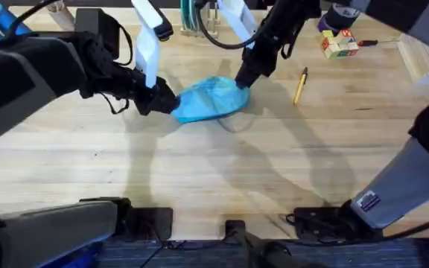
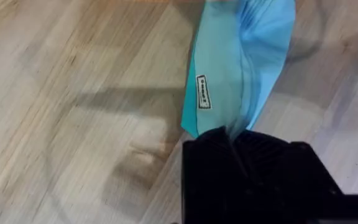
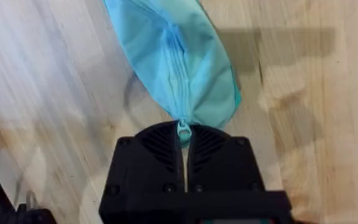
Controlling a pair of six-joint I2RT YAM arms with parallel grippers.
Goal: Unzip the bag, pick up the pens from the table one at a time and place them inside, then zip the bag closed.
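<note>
The blue bag lies on the counter. The left tool pinches one end, and the right tool pinches the zip pull at the other. A yellow pen lies nearby.

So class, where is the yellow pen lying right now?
In the overhead view the yellow pen lies on the table, right of the blue bag and apart from it, just beyond the right claw.

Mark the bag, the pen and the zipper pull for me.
bag (image 1: 208, 99), overhead view, middle of the blue fabric.
pen (image 1: 300, 85), overhead view, middle of the yellow barrel.
zipper pull (image 3: 183, 130), right wrist view, the small tab at the bag's end.
</note>
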